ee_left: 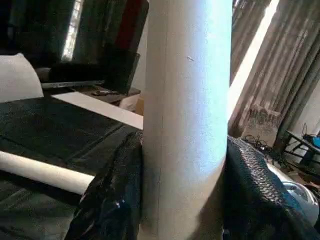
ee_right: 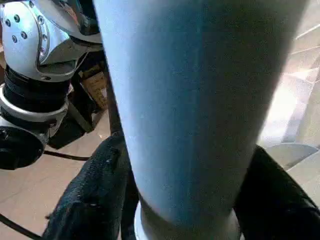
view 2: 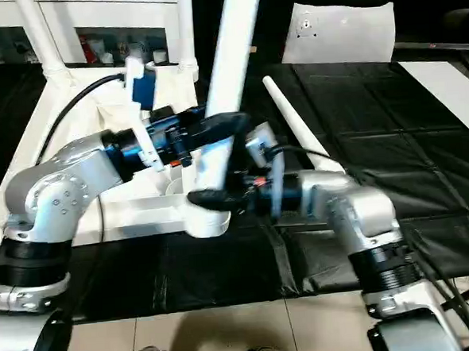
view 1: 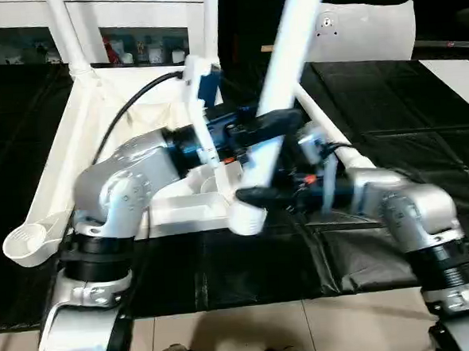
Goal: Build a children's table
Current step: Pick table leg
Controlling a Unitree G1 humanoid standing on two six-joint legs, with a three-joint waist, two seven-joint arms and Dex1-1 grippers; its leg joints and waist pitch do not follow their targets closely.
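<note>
White plastic square tabletop lies upside down on black floor mats, rimmed underside up, round corner socket at the near left corner empty. Two far corners carry long white tapered tubular legs standing upright. Another loose white leg lies flat on the mat just beside the tabletop's right rim. Both grippers hold one more white tubular leg, tilted, wide end low over the tabletop's near right corner. Left gripper clamps it higher up, black fingers pressed to both sides. Right gripper grips near the wide end, fingers against both sides. White flat panel lies on the mats far right.
</note>
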